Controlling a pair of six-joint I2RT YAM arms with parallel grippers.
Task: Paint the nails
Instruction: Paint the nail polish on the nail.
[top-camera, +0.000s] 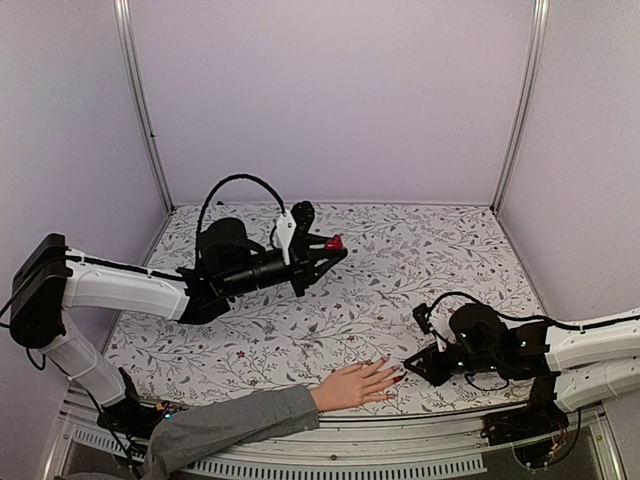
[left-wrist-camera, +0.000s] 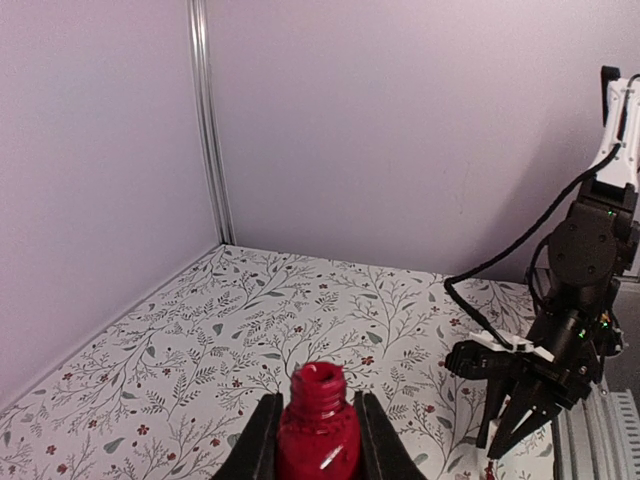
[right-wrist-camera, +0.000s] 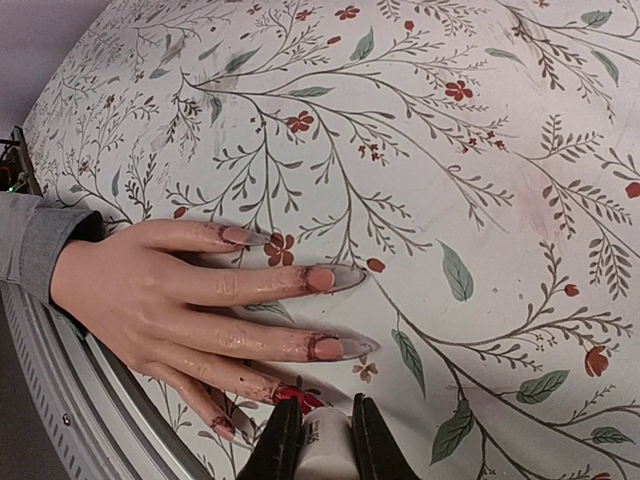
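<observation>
Right wrist, nails (right-wrist-camera: 326, 348) just ahead of right end effector (right-wrist-camera: 321, 422) gripping cap (right-wrist-camera: 326, 452)

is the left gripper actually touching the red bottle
Touching. The left wrist view shows the left gripper shut on the red bottle, with both fingers pressed against its sides and no gap.

Soft, even light fills all three views. From the top, the desk (top-camera: 420, 290) beyond the hand (top-camera: 352, 385) carries only a pale, diffuse shadow under the left arm (top-camera: 130, 285), and the rail (top-camera: 380, 440) just in front of the hand curves with lens distortion. Close up, the hand is sharp, the nails (right-wrist-camera: 320, 280) gleam wetly, and the white cap (right-wrist-camera: 325, 445) just beside it is blurred. The red bottle (left-wrist-camera: 318, 440) shows small glints
</observation>
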